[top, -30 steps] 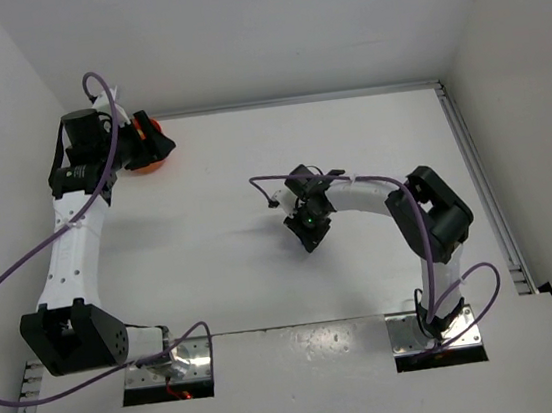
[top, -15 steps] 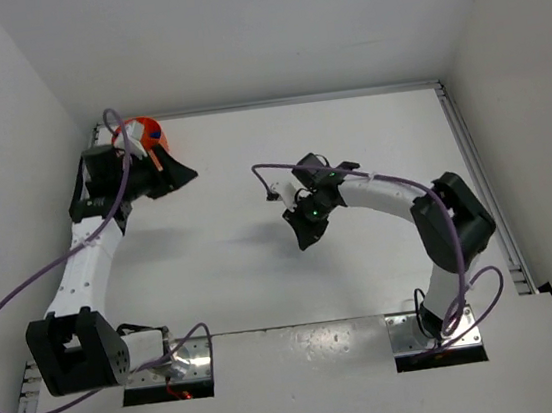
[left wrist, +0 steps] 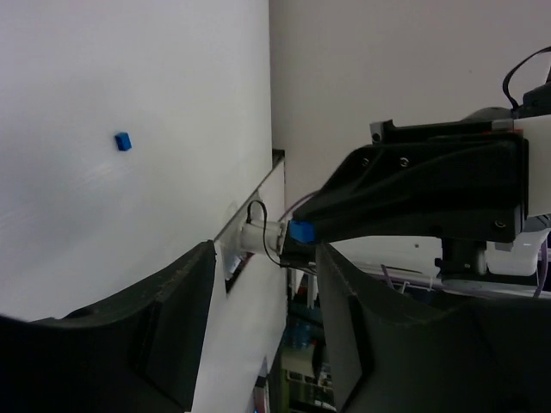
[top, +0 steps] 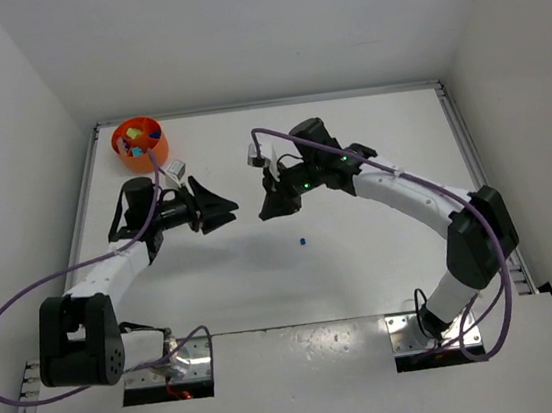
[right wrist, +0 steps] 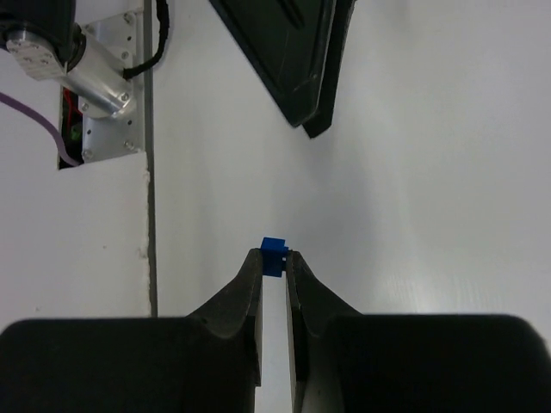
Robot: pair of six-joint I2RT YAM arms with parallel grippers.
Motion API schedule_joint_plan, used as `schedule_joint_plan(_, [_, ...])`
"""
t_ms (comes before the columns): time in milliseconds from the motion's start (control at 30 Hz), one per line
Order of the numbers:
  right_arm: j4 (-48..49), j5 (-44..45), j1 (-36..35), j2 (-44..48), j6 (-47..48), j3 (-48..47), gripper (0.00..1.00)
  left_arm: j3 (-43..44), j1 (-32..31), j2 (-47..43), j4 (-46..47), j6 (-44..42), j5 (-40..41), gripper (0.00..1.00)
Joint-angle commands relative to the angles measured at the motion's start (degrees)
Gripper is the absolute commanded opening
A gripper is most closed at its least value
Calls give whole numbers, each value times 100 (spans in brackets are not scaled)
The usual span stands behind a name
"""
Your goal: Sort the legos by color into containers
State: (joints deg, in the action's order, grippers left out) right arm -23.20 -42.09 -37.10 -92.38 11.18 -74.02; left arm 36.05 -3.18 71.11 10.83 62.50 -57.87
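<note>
Top external view: the left arm has swung away from the orange bowl (top: 116,140) at ten o'clock. Its left gripper (top: 227,215), jaws apart, now faces the right gripper (right wrist: 273,263), which has clamped on a blue lego (right wrist: 274,248) and lifted it — likely a handover toward the bowl. Another blue piece (top: 302,240) lies loose at the right gripper's five o'clock; nothing stands between the two grippers.

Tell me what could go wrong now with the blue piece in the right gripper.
1. The right gripper pinches the blue lego only at its very tips, so it may slip out.
2. The open left gripper faces it closely, and a handover could knock the two together.
3. A second, loose blue piece nearby could be missed.
</note>
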Motion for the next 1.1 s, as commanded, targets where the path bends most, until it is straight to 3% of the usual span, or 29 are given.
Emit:
schedule_joint_plan(0, [623,-336,-8,-280,-344,-262,0,384,-174,218,368,649,-357,55])
schedule_joint_plan(400, [1107,-397,-8,-509,-846,-613,0,508,-560,324,350,878,-199,53])
schedule_joint_plan(1000, [1380,-784,-60,-571,-1074,-614,0,342,-614,438,657,1448,-147,53])
schedule_joint_plan(1067, [1432,-836,-112,-623,-1074,-614,0,341,-553,500,728,1519,-146,50])
